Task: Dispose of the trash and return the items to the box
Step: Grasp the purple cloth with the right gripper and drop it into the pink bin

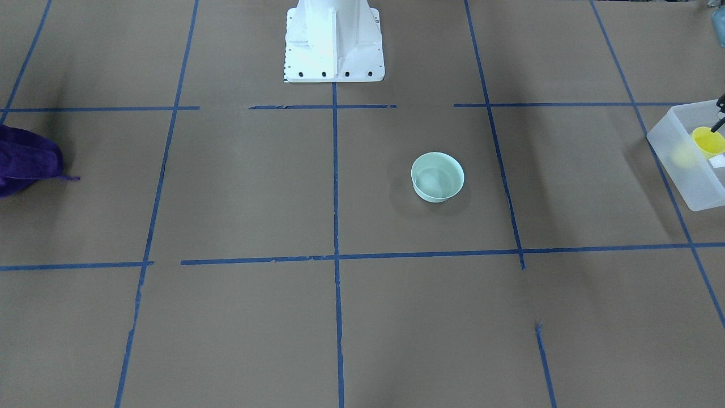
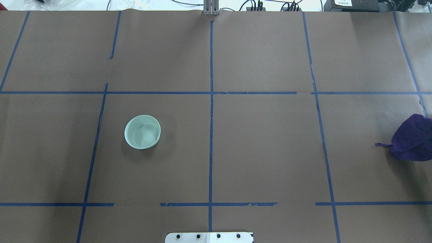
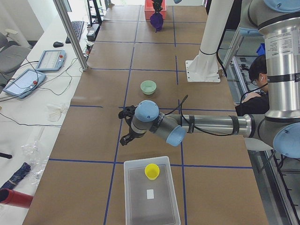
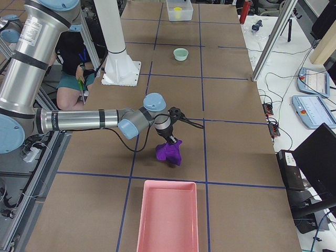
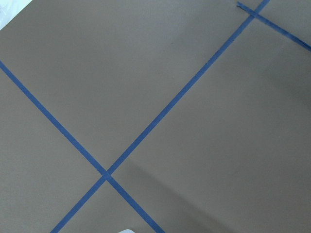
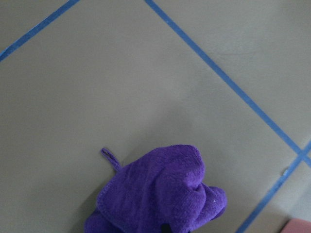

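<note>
No legible text — left-arm sticker point(image 3: 287, 44) and device label point(image 2: 343, 2) too small

Bench top point(image 2: 270, 152): brown paper covering, matt, smooth save for faint creases, marked off with blue tape point(image 2: 211, 135) of low sheen, frayed in places. Bowl point(image 1: 437, 177): smooth pale mint plastic with a soft gloss inside; cup point(image 3: 151, 171): smooth yellow plastic; box point(image 1: 694, 187) at the bench's left end: frosted translucent plastic, matt-walled. Purple cloth point(image 6: 160, 194) near the right end: soft napped fabric with a stitched hem; robot base point(image 1: 334, 45): white painted metal, glossy
</note>
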`<state>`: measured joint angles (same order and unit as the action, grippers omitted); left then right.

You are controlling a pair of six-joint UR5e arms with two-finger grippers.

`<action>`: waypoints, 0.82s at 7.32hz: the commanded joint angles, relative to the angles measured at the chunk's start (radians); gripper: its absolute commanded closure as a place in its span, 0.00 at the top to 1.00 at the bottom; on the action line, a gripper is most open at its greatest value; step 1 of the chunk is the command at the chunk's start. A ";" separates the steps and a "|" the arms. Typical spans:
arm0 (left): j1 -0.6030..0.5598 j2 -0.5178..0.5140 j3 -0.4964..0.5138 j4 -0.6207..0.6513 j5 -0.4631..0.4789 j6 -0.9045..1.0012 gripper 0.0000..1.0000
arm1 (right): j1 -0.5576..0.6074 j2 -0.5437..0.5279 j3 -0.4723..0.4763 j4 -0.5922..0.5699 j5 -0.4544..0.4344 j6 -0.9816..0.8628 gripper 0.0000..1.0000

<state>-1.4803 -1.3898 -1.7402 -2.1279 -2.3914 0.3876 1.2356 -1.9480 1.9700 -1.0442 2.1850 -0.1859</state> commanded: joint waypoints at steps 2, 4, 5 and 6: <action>0.000 0.000 -0.002 -0.004 -0.002 -0.022 1.00 | 0.429 0.193 0.061 -0.656 0.076 -0.706 0.00; 0.000 -0.005 -0.004 -0.006 -0.002 -0.045 1.00 | 0.646 0.406 -0.027 -0.946 0.053 -0.999 0.00; 0.000 -0.008 -0.009 -0.006 0.000 -0.068 1.00 | 0.662 0.379 -0.061 -0.945 0.055 -1.007 0.00; 0.002 -0.008 -0.016 -0.006 0.001 -0.078 1.00 | 0.662 0.332 -0.124 -0.892 0.053 -1.012 0.00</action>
<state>-1.4800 -1.3960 -1.7490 -2.1335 -2.3916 0.3274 1.8735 -1.5879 1.9118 -1.9550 2.2398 -1.1684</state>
